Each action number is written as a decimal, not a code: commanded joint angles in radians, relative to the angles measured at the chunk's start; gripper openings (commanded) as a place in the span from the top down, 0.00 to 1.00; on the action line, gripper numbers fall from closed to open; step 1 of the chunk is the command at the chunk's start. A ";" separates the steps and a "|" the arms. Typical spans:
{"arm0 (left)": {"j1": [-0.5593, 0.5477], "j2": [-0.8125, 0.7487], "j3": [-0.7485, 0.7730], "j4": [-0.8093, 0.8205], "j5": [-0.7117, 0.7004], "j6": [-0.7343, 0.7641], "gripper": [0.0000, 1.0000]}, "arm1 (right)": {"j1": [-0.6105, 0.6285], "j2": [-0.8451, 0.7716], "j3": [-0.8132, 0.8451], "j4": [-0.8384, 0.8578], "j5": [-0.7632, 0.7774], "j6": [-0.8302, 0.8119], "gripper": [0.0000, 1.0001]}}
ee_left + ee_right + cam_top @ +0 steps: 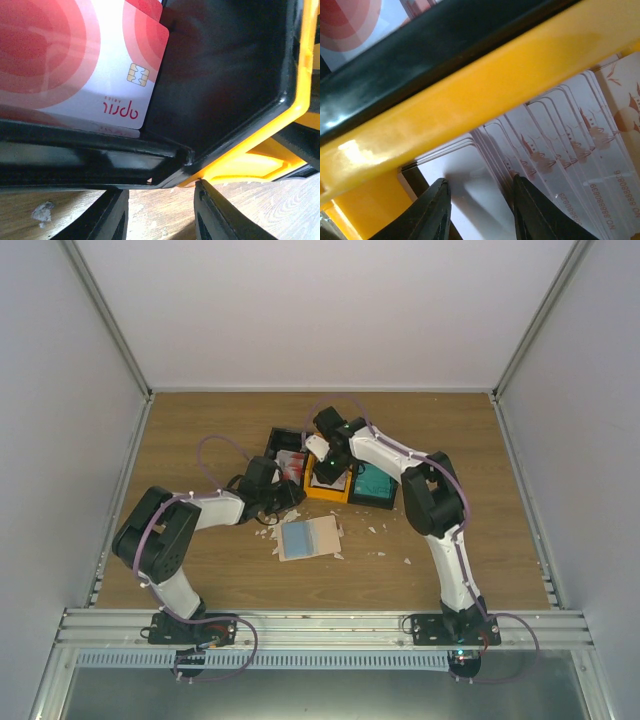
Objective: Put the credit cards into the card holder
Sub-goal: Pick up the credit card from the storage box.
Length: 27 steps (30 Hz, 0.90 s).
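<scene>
Upper left of the left wrist view, red-and-white cards (75,60) sit in the black bin (225,75); pale cards (560,150) fill the orange bin (495,75). Below the bins in the top view, the wallet (322,536) lies open, a pale blue card (298,536) on it. I read the left gripper (161,215) and right gripper (481,210) as spread, pinching nothing.

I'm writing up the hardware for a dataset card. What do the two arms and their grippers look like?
Both the left arm and right arm have white links between bulky black joint housings. A thin purple cable loops along each. The left gripper and right gripper each have two plain black fingers with rounded tips. No markings are legible.
</scene>
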 commanded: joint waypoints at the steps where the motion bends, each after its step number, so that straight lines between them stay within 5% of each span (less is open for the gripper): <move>1: 0.004 0.022 0.042 0.052 -0.026 0.002 0.62 | 0.024 -0.050 -0.041 -0.038 0.034 0.047 0.63; 27: 0.004 0.031 0.046 0.047 -0.030 0.012 0.63 | 0.053 -0.167 -0.181 -0.031 -0.059 0.008 0.70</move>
